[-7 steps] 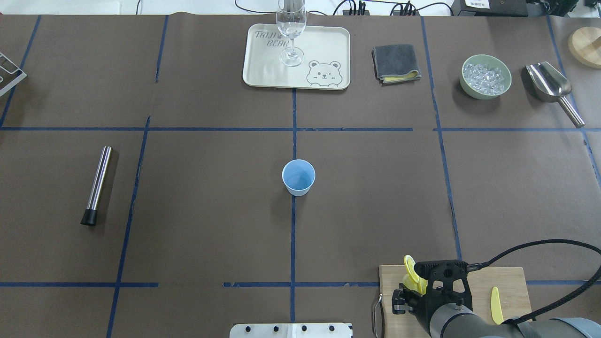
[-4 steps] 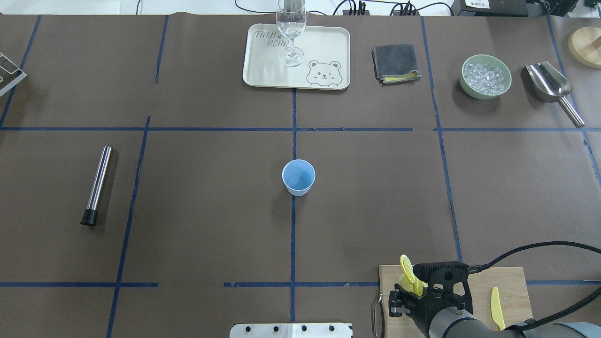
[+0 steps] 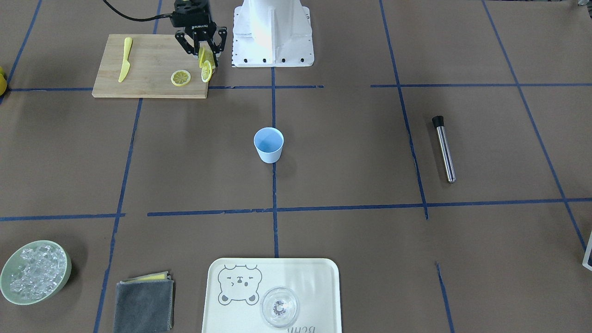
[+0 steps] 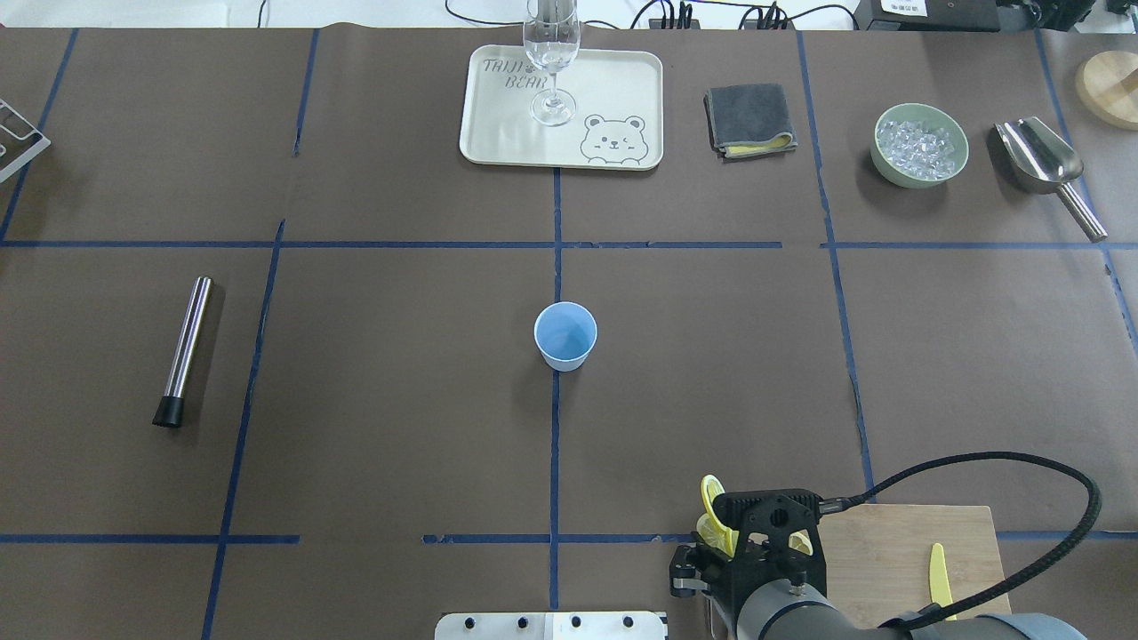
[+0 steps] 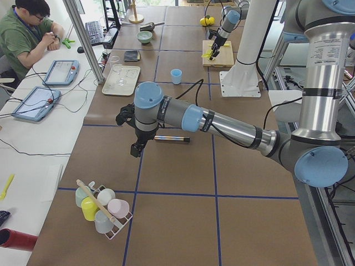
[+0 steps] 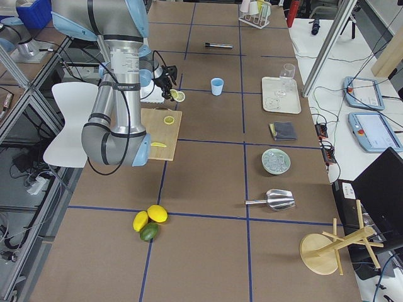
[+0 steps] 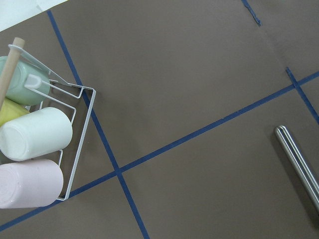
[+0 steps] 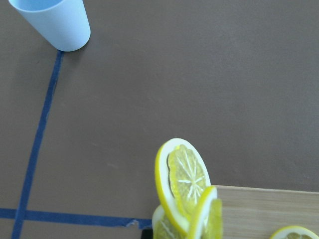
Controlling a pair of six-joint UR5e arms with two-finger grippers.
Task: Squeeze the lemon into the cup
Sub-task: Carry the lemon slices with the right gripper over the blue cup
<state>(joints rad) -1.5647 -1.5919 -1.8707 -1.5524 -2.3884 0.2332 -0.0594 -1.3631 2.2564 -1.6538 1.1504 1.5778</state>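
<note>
The light-blue cup (image 4: 565, 336) stands upright on the centre blue line, and it shows in the top left corner of the right wrist view (image 8: 52, 22). My right gripper (image 4: 716, 533) hangs over the left end of the wooden cutting board (image 4: 889, 551), shut on a cluster of lemon slices (image 8: 184, 184) that stick out below its fingers (image 3: 206, 71). One more lemon slice (image 3: 181, 77) lies flat on the board. My left gripper (image 5: 136, 149) hovers near the table's left end, and I cannot tell whether it is open or shut.
A yellow knife (image 4: 939, 578) lies on the board. At the left lies a steel rod (image 4: 183, 351). Along the far edge are a tray (image 4: 498, 133) with a glass (image 4: 551, 62), a grey cloth (image 4: 749, 120), an ice bowl (image 4: 919, 144) and a scoop (image 4: 1040, 160). A cup rack (image 7: 35, 134) stands under the left wrist.
My right gripper has carried the lemon slices leftward, from over the board's far-left corner to its left edge, towards the cup's side. The cup has not moved.
</note>
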